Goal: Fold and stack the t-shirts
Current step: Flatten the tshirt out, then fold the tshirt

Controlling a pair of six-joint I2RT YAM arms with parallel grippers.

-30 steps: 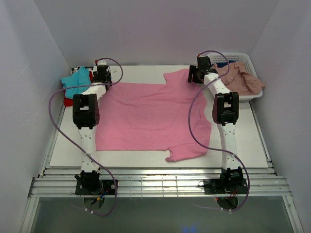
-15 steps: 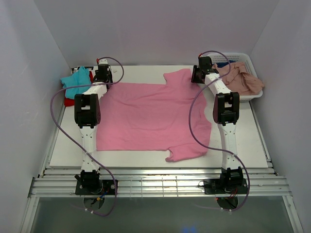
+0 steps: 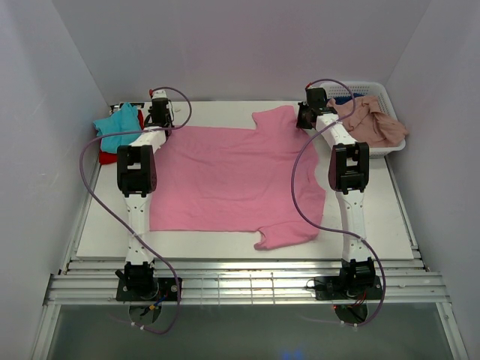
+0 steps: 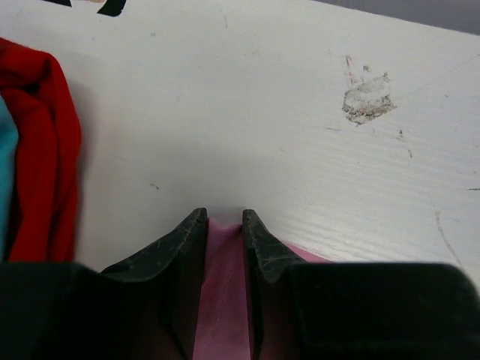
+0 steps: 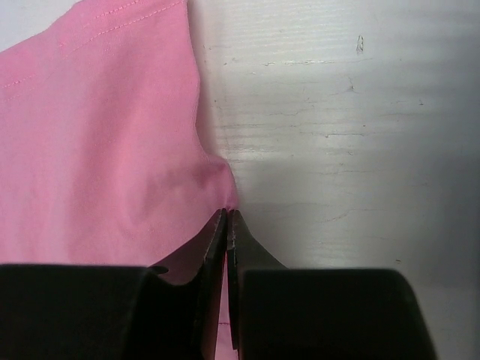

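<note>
Closest to the arm bases, the pink shirt (image 3: 225, 176) lies spread out flat in the mid of the white table (image 3: 375, 217). Its bottom edge is on the left & one sleeve (image 3: 289, 234) sticks out toward the near edge. Farther back, both arms reach over the shirt to its far side. The left gripper (image 3: 159, 114) is at the far left corner of the shirt. In the left wrist view its two black fingers (image 4: 184, 240) are pinched on a strip of pink shirt (image 4: 221, 300), w/ the cloth filling the small gap btwn them. The right gripper (image 3: 304, 116) is at the far right, just beside the other sleeve. In the right wrist view its fingers (image 5: 214, 232) are squeezed tight together on the edge of the pink shirt (image 5: 97, 150), right where the cloth bunches up. At the far left of the table, a teal shirt (image 3: 120, 124) sits on a red shirt (image 3: 106, 157). The red one shows at the left edge of the left wrist view, apart from the fingers. At the far right is a white basket (image 3: 375, 86) w/ a dusty pink shirt (image 3: 371, 124) hanging over its side & a bit of dark blue shirt (image 3: 345, 98) behind it.
</note>
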